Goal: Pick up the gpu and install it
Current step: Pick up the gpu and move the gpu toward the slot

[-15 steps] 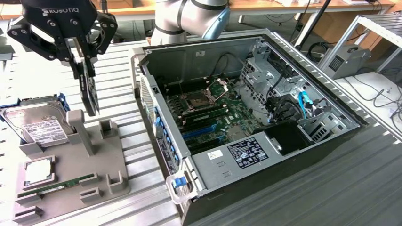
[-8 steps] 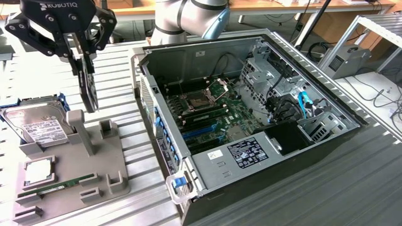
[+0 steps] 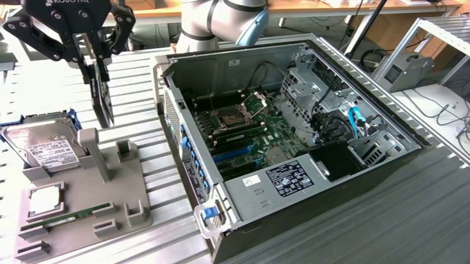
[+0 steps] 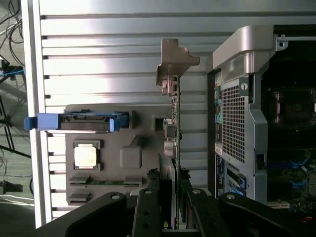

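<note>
My gripper [image 3: 96, 52] hangs at the exterior view's upper left, shut on the top edge of the gpu [image 3: 103, 96]. The card hangs upright and edge-on, clear above the grey holder [image 3: 125, 192] and to the left of the open computer case [image 3: 294, 137]. In the wrist view the gpu [image 4: 176, 123] runs as a thin line away from the gripper [image 4: 173, 197], with its silver bracket [image 4: 174, 59] at the far end. The fingers [image 4: 148, 207] press on both faces of the card.
The grey holder also carries a hard drive [image 3: 44, 146], a CPU [image 3: 45, 201] and a RAM stick [image 3: 66, 217]. The case lies on its side with the motherboard [image 3: 250, 137] exposed. A ribbed metal table [image 3: 367, 220] runs underneath. Cables and equipment sit at the far right.
</note>
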### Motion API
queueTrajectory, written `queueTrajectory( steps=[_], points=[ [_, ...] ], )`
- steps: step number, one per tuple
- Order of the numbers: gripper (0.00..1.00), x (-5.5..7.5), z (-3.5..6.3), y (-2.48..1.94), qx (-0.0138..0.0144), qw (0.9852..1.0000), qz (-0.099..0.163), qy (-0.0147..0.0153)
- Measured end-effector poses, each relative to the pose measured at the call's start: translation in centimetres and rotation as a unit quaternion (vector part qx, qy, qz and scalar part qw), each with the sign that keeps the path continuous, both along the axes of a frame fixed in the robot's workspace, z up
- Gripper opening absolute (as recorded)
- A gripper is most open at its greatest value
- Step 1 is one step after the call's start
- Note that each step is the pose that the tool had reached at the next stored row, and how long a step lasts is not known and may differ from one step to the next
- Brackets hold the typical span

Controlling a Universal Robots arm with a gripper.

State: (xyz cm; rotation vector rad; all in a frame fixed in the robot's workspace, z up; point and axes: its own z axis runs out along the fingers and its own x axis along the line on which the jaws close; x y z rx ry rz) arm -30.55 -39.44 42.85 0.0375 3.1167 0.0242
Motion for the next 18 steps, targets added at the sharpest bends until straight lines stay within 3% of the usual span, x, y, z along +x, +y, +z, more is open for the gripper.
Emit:
queueTrajectory(
  steps=[18],
  points=[
    [0.26,0.0,1.22,0.48,0.0000,1.0000,0.000,0.0000]
  ],
)
